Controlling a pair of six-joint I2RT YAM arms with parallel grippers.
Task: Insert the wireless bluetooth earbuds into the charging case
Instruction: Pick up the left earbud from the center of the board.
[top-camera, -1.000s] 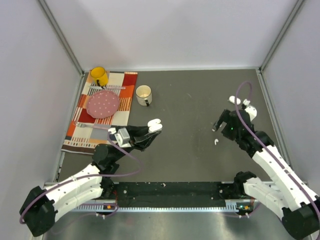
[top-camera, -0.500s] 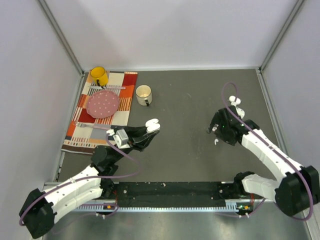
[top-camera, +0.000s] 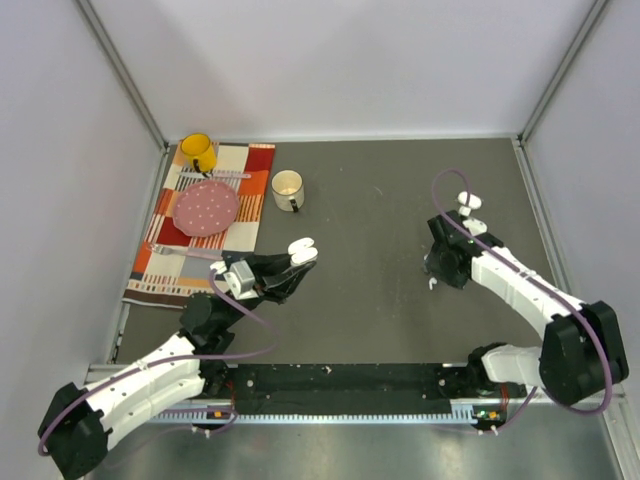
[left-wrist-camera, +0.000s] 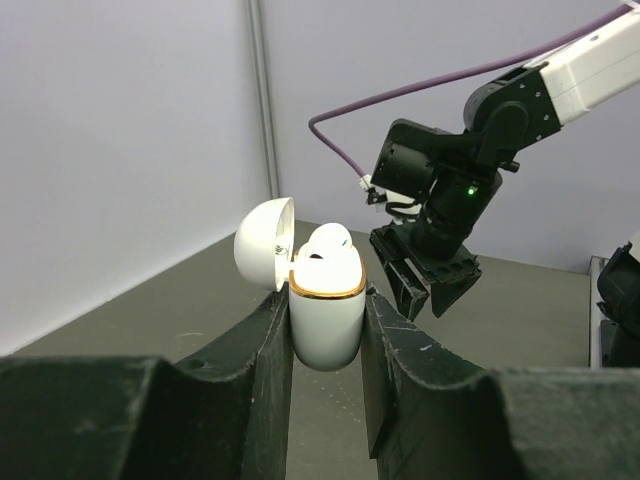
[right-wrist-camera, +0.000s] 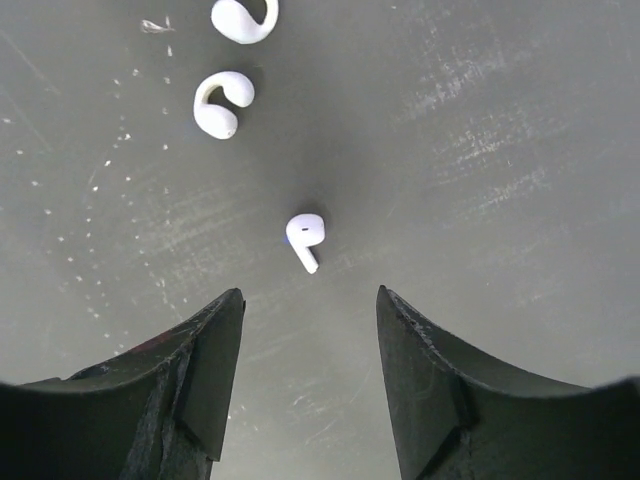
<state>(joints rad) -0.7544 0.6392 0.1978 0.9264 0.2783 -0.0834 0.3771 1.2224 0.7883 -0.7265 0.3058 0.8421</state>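
My left gripper (left-wrist-camera: 327, 302) is shut on the white charging case (left-wrist-camera: 325, 315), which stands upright between its fingers. The lid (left-wrist-camera: 264, 241) is flipped open, and one white earbud (left-wrist-camera: 327, 248) sits in the gold-rimmed opening. From the top view the case (top-camera: 304, 249) hangs above the table at centre left. A stemmed white earbud (right-wrist-camera: 305, 233) lies loose on the table, just ahead of my right gripper (right-wrist-camera: 310, 295). That gripper is open and pointing down, with nothing between its fingers. The top view shows this earbud (top-camera: 432, 284) beside the right gripper (top-camera: 436, 266).
Two hook-shaped white earpieces (right-wrist-camera: 222, 101) lie beyond the loose earbud. A small white piece (top-camera: 468, 201) lies behind the right arm. At back left a striped cloth (top-camera: 175, 262) holds a pink plate (top-camera: 207, 208) and a yellow mug (top-camera: 198, 152). A white mug (top-camera: 288, 188) stands beside it.
My right gripper has moved down over the loose earbud, and its jaws have narrowed. The left gripper with the case has stayed almost still.
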